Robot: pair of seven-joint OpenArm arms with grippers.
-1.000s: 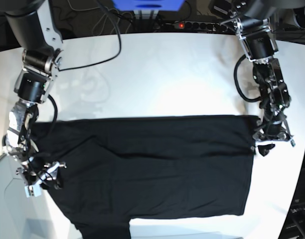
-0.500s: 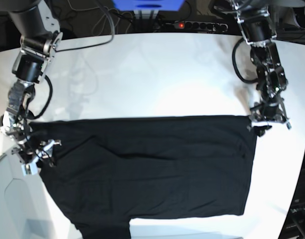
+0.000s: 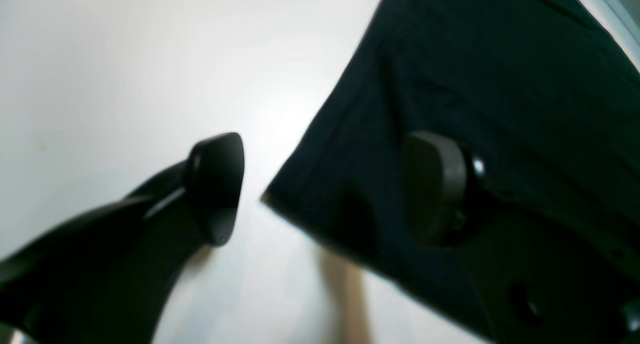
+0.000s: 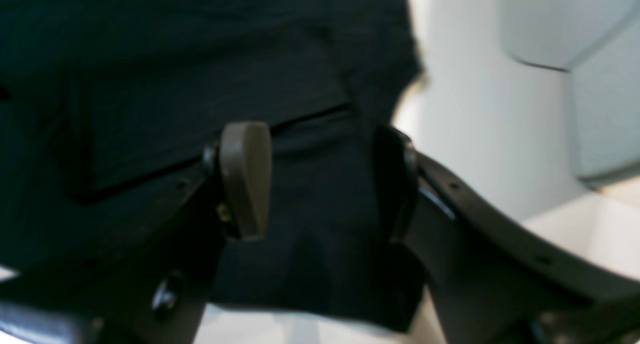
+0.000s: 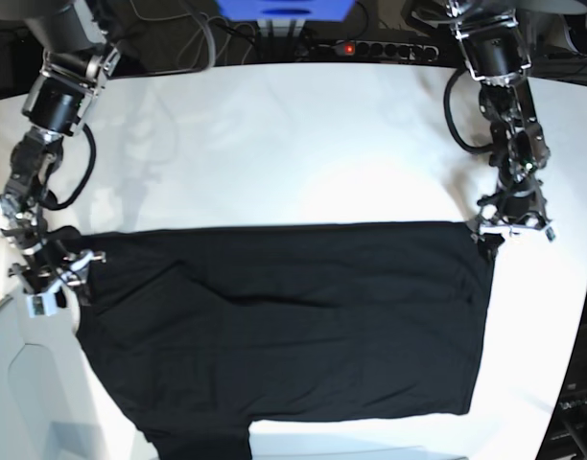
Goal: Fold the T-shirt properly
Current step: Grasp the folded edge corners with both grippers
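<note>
On the table [image 5: 303, 144], one T-shirt [image 5: 284, 326].

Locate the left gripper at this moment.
In the base view the left gripper is at the right, jaws open, over the far right corner of the T-shirt on the white table. Its wrist view shows that corner between the pads.
</note>
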